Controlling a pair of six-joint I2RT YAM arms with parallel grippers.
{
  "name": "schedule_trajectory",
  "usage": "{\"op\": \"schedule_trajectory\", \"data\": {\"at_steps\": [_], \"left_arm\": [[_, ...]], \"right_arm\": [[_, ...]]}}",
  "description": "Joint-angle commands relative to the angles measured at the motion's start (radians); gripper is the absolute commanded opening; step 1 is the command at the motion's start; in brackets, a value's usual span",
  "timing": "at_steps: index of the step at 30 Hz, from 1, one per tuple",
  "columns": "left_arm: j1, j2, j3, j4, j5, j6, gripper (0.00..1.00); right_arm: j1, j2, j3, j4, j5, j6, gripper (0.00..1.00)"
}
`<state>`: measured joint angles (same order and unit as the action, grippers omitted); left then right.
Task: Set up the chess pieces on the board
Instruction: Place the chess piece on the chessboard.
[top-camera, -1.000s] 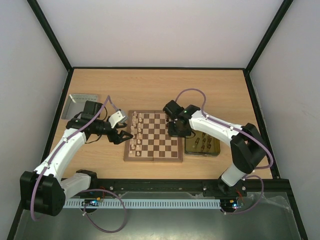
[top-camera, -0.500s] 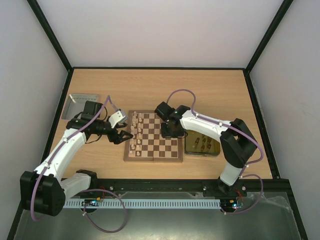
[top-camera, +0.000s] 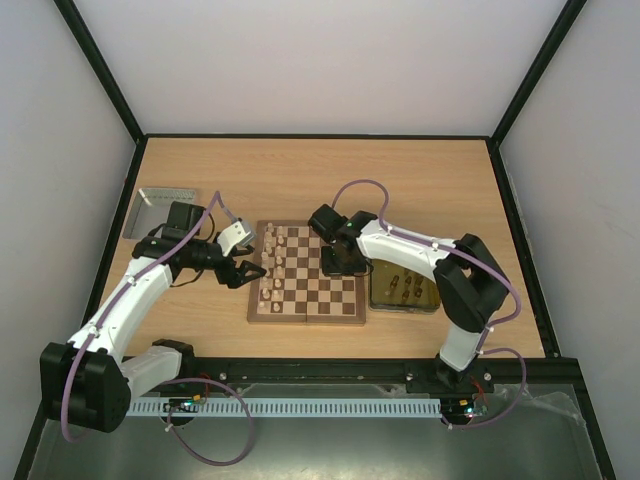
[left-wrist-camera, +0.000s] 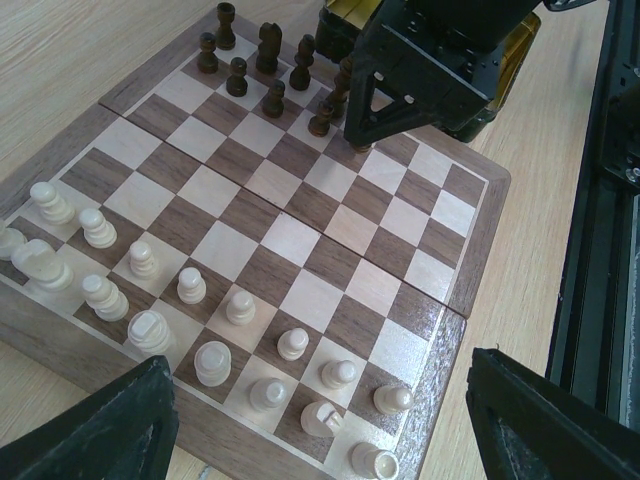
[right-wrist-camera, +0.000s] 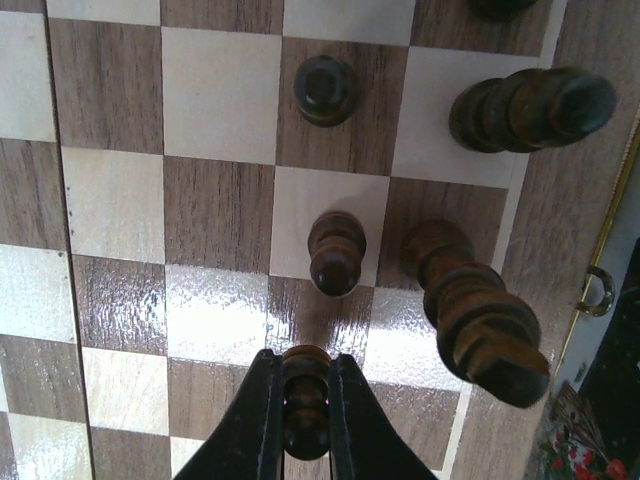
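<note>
Pinching a dark pawn (right-wrist-camera: 305, 412) in the right gripper (right-wrist-camera: 305, 375), fingers drawn almost together on its body, at the bottom centre of the right wrist view. Holding it low over the right half of the board (top-camera: 318, 292) in the top view, and not being able to tell whether its base is touching the square. Seeing more dark pieces (right-wrist-camera: 335, 252) standing upright just above and to the right of the held one. Holding the left gripper (top-camera: 247, 256) spread wide and empty just off the board's left edge. Seeing pale pieces (left-wrist-camera: 190, 285) standing in two rows across the lower left of the left wrist view, with dark ones grouped at the top. Finding the board lying at the centre of the table (top-camera: 300, 170), a yellow tray (top-camera: 405, 290) just beside its right edge and a silver tray (top-camera: 160, 210) well apart at the upper left.
</note>
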<state>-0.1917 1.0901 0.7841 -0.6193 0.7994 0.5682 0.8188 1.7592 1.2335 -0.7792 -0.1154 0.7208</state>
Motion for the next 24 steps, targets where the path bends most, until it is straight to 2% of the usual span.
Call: {"op": "schedule_trajectory", "data": {"at_steps": [1,12,19,24], "left_arm": [[-0.007,-0.017,-0.009,0.001,0.007,0.001,0.79],[-0.008,-0.021,-0.011,0.0,0.007,0.001,0.79],[-0.008,-0.022,-0.01,0.0,0.008,0.001,0.8],[-0.008,-0.02,-0.011,0.0,0.008,0.002,0.8]], "right_arm": [[0.006,0.024,0.031,0.004,0.014,0.001,0.03],[0.005,0.037,0.035,0.002,0.025,-0.004,0.04],[0.006,0.035,0.035,-0.001,0.03,-0.001,0.11],[0.006,0.036,0.039,0.0,0.028,0.0,0.12]]}}
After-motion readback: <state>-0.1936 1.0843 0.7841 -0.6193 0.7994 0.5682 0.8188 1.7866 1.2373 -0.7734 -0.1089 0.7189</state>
